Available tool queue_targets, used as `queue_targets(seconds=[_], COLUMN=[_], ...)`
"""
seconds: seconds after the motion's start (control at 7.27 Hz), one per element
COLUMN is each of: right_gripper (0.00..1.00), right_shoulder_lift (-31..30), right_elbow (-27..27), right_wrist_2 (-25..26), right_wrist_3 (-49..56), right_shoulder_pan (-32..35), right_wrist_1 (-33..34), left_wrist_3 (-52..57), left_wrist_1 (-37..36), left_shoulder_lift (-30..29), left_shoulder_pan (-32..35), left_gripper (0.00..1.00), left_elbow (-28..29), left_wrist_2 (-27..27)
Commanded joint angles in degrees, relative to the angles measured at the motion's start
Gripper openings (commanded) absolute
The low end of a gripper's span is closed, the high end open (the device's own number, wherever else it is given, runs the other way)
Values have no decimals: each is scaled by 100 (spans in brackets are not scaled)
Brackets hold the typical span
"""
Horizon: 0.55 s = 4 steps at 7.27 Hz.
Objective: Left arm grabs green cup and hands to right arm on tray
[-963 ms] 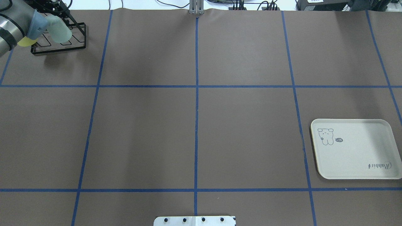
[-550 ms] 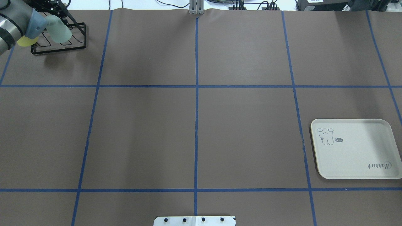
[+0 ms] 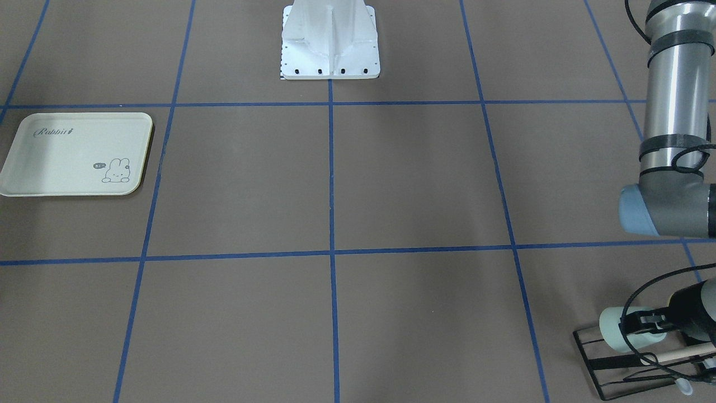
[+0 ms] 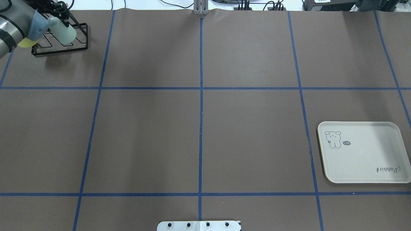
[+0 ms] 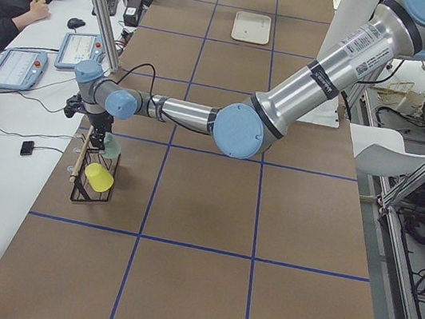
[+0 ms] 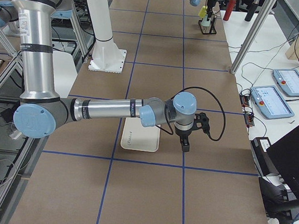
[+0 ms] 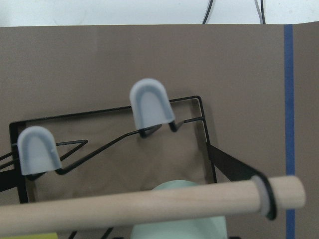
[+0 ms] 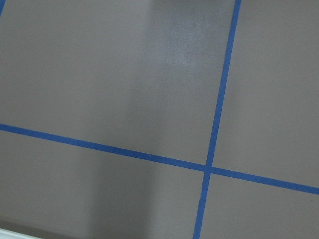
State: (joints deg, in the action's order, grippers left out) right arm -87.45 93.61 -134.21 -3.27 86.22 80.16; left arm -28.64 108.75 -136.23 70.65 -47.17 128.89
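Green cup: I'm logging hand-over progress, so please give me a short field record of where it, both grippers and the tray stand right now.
green cup: lying tilted on the black wire rack, far left corner of the table
left gripper: at the cup; whether its jaws clamp it cannot be told
yellow cup: on the same rack, beside the green one
right gripper: hanging over the table next to the tray; empty, whether open or closed unclear
tray: nothing on it, on the robot's right
hand-over: not yet begun
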Motion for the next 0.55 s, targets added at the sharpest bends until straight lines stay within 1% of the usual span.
queue_targets(seconds=[0.0, 0.41], right_gripper=[100, 100], right_shoulder_lift=[0, 0], right_elbow=[-1, -1], right_wrist_2=[-9, -18], right_wrist_3=[-112, -122], right_shoulder_pan=[0, 0], right_wrist_1=[0, 0], left_wrist_3=[8, 8], left_wrist_1=[-29, -46], left_shoulder_lift=[8, 43], left_shoulder_pan=[37, 124], left_gripper=[0, 0], left_elbow=[-117, -266], left_wrist_2=[4, -31])
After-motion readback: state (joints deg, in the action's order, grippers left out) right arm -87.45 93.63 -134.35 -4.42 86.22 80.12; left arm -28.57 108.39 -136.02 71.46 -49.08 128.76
